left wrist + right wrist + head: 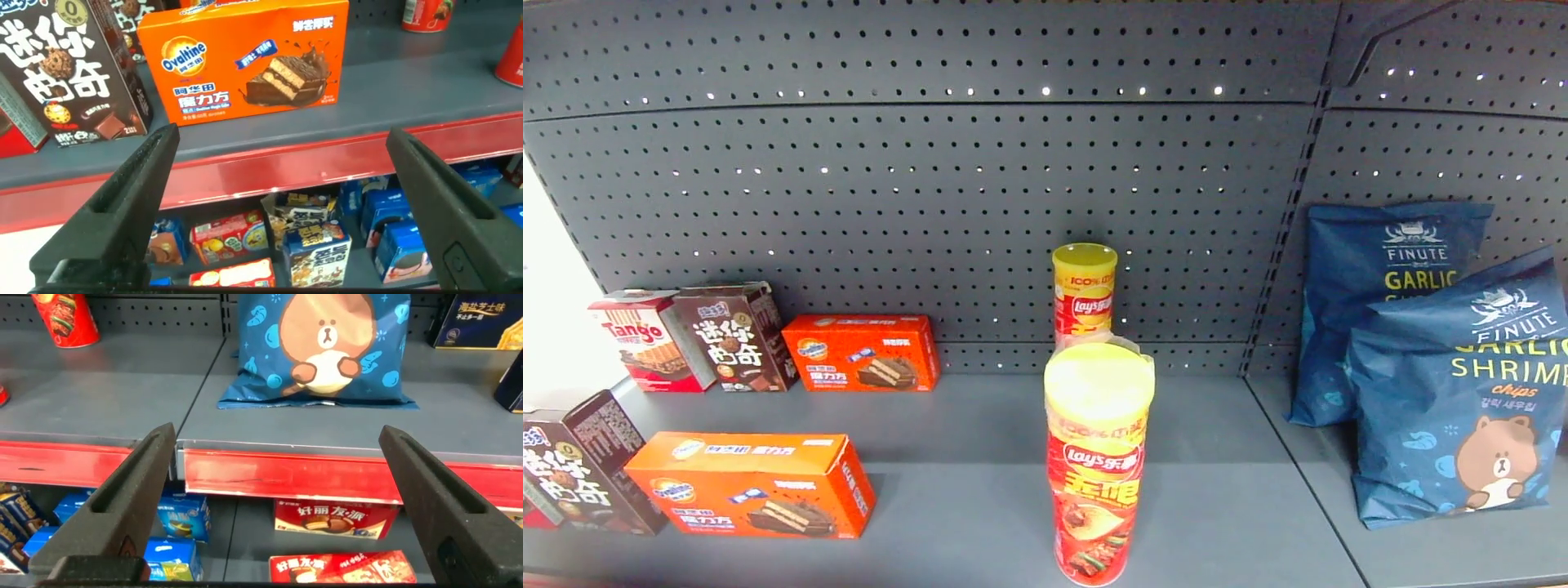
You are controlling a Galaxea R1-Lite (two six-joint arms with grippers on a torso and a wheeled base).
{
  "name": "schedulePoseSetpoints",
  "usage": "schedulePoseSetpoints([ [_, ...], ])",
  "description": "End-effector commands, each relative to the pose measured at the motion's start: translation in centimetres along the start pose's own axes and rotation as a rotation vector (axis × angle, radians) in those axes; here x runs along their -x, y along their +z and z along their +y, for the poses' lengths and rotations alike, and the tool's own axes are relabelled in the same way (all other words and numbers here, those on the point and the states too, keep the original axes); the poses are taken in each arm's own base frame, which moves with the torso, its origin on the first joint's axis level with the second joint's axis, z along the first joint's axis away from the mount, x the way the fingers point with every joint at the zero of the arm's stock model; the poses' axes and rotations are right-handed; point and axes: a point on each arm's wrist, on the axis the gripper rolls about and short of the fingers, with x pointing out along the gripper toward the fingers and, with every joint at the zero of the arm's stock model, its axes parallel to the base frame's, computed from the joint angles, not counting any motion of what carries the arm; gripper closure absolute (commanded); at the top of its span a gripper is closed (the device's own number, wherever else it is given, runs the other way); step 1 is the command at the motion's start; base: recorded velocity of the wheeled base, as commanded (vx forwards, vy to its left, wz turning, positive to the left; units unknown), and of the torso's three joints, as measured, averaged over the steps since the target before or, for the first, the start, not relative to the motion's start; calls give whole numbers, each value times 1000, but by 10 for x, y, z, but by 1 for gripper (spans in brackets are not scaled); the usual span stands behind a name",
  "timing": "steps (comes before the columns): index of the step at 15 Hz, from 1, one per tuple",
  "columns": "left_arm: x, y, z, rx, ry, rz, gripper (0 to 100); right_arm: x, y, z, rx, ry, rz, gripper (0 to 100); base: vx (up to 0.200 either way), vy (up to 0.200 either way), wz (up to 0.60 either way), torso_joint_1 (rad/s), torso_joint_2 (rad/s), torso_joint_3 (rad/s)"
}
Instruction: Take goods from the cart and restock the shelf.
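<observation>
STOCKED SO FAR: A tall red-and-yellow cardboard chip canister with a yellow plastic lid stands upright near the front of the grey metal shelf. A second matching canister stands directly behind it, against the perforated back panel. To the front canister's left sit two orange cardboard snack boxes, with dark brown cookie boxes beyond them. To its right, two dark blue foil crisp bags lean upright.

Your left gripper hangs just outside the shelf's red front edge, left of the canister and facing the nearer orange box. Its black fingers are spread wide with nothing between them. Your right gripper hangs likewise to the canister's right, before the bear-printed bag, also wide apart and empty.

With both grippers free, you appear to be between placements. The next move calls for going to the cart, closing on one item and bringing it to the bare shelf beside the canister without knocking that tall column.
</observation>
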Motion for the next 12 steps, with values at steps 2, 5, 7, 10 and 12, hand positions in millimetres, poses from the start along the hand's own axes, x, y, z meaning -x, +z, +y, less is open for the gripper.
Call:
schedulePoseSetpoints([
  [2, 0, 0, 0, 2, 0, -1, 0, 0, 0, 0, 0, 0, 1, 0, 0, 0, 0, 0, 0, 0],
  [5, 0, 0, 0, 1, 0, -1, 0, 0, 0, 0, 0, 1, 1, 0, 0, 0, 0, 0, 0, 0],
  [7, 0, 0, 0, 1, 0, -1, 0, 0, 0, 0, 0, 1, 1, 0, 0, 0, 0, 0, 0, 0],
  [10, 0, 0, 0, 2, 0, -1, 0, 0, 0, 0, 0, 1, 1, 0, 0, 0, 0, 0, 0, 0],
  [12, 0, 0, 0, 24, 22, 1, 0, 0, 0, 0, 0, 1, 1, 0, -100, 0, 0, -1, 4, 4],
])
